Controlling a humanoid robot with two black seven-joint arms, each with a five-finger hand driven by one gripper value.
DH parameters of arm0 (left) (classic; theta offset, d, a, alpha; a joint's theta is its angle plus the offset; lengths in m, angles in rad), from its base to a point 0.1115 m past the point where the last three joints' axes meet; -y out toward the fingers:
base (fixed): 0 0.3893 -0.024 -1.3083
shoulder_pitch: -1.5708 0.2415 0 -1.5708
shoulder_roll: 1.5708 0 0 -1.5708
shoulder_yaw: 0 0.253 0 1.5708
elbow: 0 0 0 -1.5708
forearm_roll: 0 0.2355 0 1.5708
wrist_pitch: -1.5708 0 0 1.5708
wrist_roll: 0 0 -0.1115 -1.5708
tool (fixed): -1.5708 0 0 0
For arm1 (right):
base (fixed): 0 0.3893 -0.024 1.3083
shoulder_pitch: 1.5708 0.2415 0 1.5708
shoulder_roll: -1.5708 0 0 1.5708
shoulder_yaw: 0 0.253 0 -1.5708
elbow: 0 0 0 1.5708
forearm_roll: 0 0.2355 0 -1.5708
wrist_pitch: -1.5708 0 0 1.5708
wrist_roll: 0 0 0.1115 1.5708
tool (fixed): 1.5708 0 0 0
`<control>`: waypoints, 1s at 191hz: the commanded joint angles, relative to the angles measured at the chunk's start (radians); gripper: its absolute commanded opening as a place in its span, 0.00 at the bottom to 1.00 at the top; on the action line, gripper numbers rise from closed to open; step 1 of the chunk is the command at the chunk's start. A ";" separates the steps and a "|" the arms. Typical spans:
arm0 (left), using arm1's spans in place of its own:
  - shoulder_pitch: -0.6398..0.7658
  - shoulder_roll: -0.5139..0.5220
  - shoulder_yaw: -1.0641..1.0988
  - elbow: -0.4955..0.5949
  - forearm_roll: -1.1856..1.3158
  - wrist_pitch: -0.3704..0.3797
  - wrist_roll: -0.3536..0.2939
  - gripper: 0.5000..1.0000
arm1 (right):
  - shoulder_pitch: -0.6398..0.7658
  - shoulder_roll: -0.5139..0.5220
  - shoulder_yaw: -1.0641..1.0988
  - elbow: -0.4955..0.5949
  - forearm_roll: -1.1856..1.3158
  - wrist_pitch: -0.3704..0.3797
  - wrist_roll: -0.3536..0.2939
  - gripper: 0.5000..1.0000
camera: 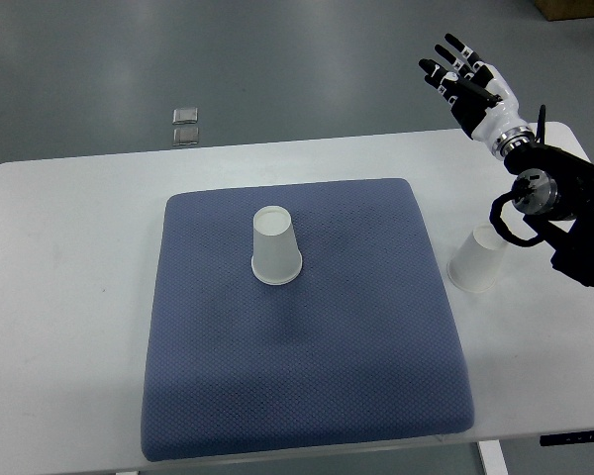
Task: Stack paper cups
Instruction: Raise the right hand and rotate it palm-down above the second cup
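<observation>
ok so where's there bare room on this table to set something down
Most of the blue mat is bare: everything left of, right of and nearer than the cup on the mat. The white table left of the mat is bare too. The right edge is crowded: the second cup sits beside the right arm; the right hand is raised there.

Single top view, steep downward look over white table (69, 257), moderately distant

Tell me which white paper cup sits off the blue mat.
The white paper cup at the right, on the bare white table beneath the right arm. The other cup stands on the blue mat.
</observation>
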 commanded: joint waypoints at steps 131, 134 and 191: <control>0.000 0.000 0.001 0.000 0.000 0.000 0.000 1.00 | 0.092 -0.064 -0.121 0.000 -0.297 0.039 -0.011 0.83; 0.000 0.000 0.001 0.000 0.000 0.001 0.000 1.00 | 0.094 -0.066 -0.122 0.000 -0.307 0.039 -0.011 0.83; 0.000 0.000 0.001 0.000 0.000 0.001 0.000 1.00 | 0.127 -0.107 -0.158 0.002 -0.544 0.076 -0.041 0.83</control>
